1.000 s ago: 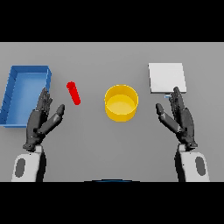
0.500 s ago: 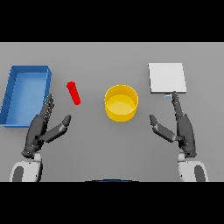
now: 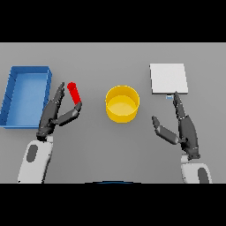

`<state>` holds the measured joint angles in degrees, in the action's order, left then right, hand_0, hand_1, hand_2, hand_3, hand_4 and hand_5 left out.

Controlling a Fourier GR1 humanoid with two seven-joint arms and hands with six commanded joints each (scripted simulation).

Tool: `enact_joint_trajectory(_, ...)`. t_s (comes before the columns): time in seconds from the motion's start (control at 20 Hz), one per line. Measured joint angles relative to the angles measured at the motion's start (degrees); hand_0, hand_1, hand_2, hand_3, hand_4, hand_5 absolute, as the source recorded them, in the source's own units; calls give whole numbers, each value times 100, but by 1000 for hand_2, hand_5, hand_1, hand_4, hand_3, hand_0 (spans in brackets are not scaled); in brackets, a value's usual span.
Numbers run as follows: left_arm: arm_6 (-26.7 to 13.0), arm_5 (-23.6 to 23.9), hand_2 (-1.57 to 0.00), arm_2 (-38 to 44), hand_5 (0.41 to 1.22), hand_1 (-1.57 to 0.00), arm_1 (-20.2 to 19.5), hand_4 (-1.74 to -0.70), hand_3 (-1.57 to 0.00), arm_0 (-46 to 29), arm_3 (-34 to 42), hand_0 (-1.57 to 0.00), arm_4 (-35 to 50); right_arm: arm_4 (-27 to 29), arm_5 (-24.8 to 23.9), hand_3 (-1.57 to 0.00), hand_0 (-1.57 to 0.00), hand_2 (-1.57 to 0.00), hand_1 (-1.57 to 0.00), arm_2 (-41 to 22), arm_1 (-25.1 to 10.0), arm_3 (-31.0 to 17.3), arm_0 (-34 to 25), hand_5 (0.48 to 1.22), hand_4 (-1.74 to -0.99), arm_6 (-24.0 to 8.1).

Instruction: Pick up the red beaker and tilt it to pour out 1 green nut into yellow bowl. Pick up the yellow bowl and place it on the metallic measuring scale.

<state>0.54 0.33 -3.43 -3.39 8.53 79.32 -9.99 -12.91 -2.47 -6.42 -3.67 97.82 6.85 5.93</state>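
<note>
Red cylindrical beaker between fingers and thumb of our open left hand, ungrasped; careless closing could topple it. Right hand open, empty.

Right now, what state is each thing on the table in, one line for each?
red beaker: on the table, between the left hand's fingers and thumb, not yet gripped.
yellow bowl: upright on the table at the centre, untouched.
measuring scale: nothing on it.
blue bin: at far left, open top.
left hand: open, around the beaker.
right hand: open, just below the scale.
</note>
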Motion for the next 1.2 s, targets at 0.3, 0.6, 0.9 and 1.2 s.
enact_joint_trajectory(0.3,266,40,1,189,685,1,1,-1287,1,656,-902,1,-11,-24,-15,1,1,1,1,56,-67,-89,-40,638,-1269,5)
enact_joint_trajectory(0.6,302,117,1,270,684,1,42,-1290,1,1165,-1454,1,-68,-32,-32,1,1,1,1,52,-57,-34,-68,643,-1269,-63)
enact_joint_trajectory(0.9,447,103,1,426,692,1,82,-1320,1,1657,-2091,1,-6,25,-39,1,1,1,1,74,-23,16,-30,640,-1264,-184)
enact_joint_trajectory(1.2,819,252,-364,685,783,-328,280,-1449,-292,1892,-2528,-285,197,66,0,1,1,1,1,131,-101,-28,-30,644,-1258,-88)
